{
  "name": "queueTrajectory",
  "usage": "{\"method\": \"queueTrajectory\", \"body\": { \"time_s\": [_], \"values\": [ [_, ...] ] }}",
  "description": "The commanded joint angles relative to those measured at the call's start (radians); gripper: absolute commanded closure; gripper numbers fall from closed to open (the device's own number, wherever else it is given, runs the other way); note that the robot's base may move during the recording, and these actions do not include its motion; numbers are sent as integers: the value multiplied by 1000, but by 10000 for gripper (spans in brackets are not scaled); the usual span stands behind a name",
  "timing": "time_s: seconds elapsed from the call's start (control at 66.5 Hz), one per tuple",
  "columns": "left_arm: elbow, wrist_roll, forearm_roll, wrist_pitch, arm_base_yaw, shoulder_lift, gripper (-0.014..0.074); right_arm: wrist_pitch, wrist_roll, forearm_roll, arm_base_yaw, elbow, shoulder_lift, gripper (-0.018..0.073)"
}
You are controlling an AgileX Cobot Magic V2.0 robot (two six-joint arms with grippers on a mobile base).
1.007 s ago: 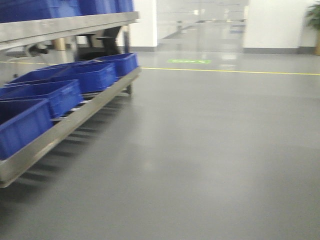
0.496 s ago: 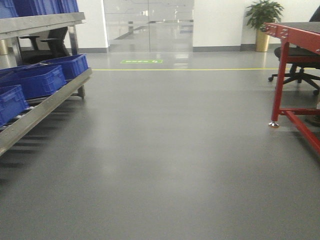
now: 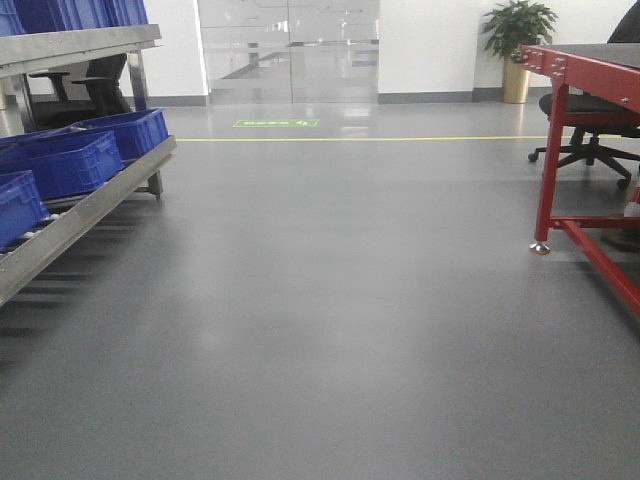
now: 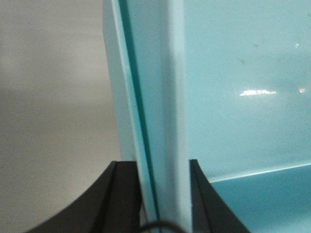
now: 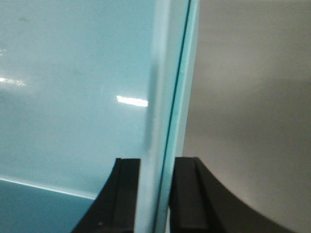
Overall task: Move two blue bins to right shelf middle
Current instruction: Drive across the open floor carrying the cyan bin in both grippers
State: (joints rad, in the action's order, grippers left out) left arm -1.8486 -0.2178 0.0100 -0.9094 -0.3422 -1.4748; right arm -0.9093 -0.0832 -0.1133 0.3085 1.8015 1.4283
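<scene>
Left wrist view: bin (image 4: 243,97) wall clamped between left gripper (image 4: 154,167) jaws. Right gripper (image 5: 157,162) jaws clamp another wall of the same bin, grey floor (image 5: 252,97) beside it. Ahead of bin: rack (image 3: 90,205) with stored blue bins (image 3: 65,160) left, red table (image 3: 590,70) right.

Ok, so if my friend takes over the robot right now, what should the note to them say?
Left gripper: shut on one wall of a bin.
Right gripper: shut on a bin wall too. The wrist views show that it is the same bin.
Other blue bins sit on the low tier of the rack at left. A red table stands at right.
Done: a bin is gripped, with grey floor beside it.
Left: find the right shelf, which is not in view, and set both bins on its middle level.
</scene>
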Motion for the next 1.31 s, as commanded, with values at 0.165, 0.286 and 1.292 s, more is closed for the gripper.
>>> {"method": "queueTrajectory", "body": {
  "time_s": [0.165,0.286,1.292],
  "values": [
    [-15,7,-24,97,-1,24,707,81,17,-20,2,14,-16,713],
    [-15,7,-24,97,-1,24,707,81,17,-20,2,14,-16,713],
    [-15,7,-24,97,-1,24,707,81,17,-20,2,14,-16,713]
  ]
}}
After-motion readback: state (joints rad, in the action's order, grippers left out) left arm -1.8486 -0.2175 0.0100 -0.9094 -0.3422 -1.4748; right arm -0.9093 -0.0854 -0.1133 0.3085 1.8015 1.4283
